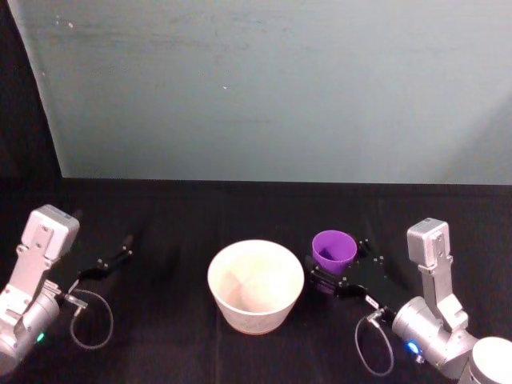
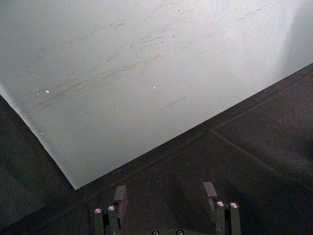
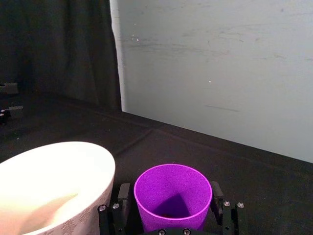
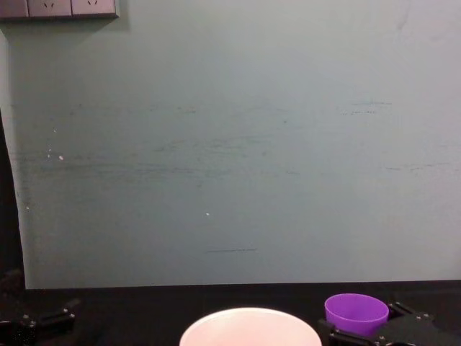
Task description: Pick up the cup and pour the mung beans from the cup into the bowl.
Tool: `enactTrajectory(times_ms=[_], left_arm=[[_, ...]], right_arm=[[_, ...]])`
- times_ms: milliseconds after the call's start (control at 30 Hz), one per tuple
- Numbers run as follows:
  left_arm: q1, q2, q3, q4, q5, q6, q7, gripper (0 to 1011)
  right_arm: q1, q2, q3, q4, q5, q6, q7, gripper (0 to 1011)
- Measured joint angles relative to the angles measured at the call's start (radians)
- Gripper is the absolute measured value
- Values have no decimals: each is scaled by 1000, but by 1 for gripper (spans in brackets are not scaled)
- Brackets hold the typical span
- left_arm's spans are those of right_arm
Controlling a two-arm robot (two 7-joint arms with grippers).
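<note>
The pale wall panel (image 1: 280,88) rises behind the black desk (image 1: 176,216), and apart from the task's things we see nothing standing on that desk. The bowl (image 1: 246,317) stands upright at the middle, and we can make out no beans in it.

Well apart on the bowl's left, the left pincer (image 2: 165,192) is parked low over the desk, fingers spread wide and holding nothing. Just right of the bowl, the right pincer (image 3: 168,208) is open around the cup (image 1: 334,250), one finger on each side. The cup is upright, mouth up, just beside the bowl. We cannot say whether the two touch.

We judge the grasp to be the step in hand, with the pour not yet begun. The next move calls for a lift clear of the desk. Then comes a short carry to the left until the cup's lip is over the bowl's mouth, and a slow tilt toward it.

Only the bowl's own rim stands in the way (one finger sits in the narrow gap beside the bowl's wall, so a low carry could nudge it).

The mung beans are presumably at the cup's bottom, but it lies in shadow and we cannot tell them.
</note>
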Motion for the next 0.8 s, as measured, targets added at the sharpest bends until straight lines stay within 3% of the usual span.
enactTrajectory(times_ms=[367, 800], left_arm=[[0, 0, 0, 0, 0, 0, 0, 1011], [0, 0, 0, 0, 0, 0, 0, 1011]], right_arm=[[-2, 3, -1, -2, 5, -1, -1, 1003], [-3, 4, -1, -3, 9, -1, -2, 781]])
